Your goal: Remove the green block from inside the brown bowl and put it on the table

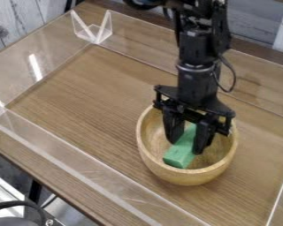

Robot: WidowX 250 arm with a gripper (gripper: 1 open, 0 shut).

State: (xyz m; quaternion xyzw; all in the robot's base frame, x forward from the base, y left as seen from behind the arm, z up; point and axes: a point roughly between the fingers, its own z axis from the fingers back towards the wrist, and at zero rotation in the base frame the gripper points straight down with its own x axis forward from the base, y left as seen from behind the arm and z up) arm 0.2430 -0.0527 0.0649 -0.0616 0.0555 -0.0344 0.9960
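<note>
Gripper: the black two-fingered gripper [190, 139] is pointed straight down over the bowl, its fingers [177, 132] drawn together and clamped on the upper end of the block.

Block: the small, flat, bright green rectangular block [183, 153] is held tilted, its lower end down inside the bowl and apparently near or on the bowl's floor; whether it is fully clear of the wood cannot be told.

Bowl: the round, thick-walled, light-tan wooden bowl [150, 147] is seated on the table near the front right wall, with the gripper fingers reaching inside its rim.

Table: the oak-toned wood-grain tabletop [96, 88] is seen bare to the left of the bowl and is bounded by low clear acrylic walls [61, 146].

Stage: the block is judged to be gripped but not yet out of the bowl; the placing on the table is not yet done.

Risk, slip: the block is smooth-faced and pinched near one end only, so it could pivot or slide out of the fingers and drop back into the bowl.

Risk, snag: if a sideways move is begun too low, the hanging end of the block could be caught on the thick rim, and the bowl could be dragged or tipped.

Risk, walls: the right acrylic wall stands near the bowl, so a move that way could be blocked.

Surfaces: the bowl's grain looks smooth, the block plain and matt, the walls glossy with reflections.
</note>
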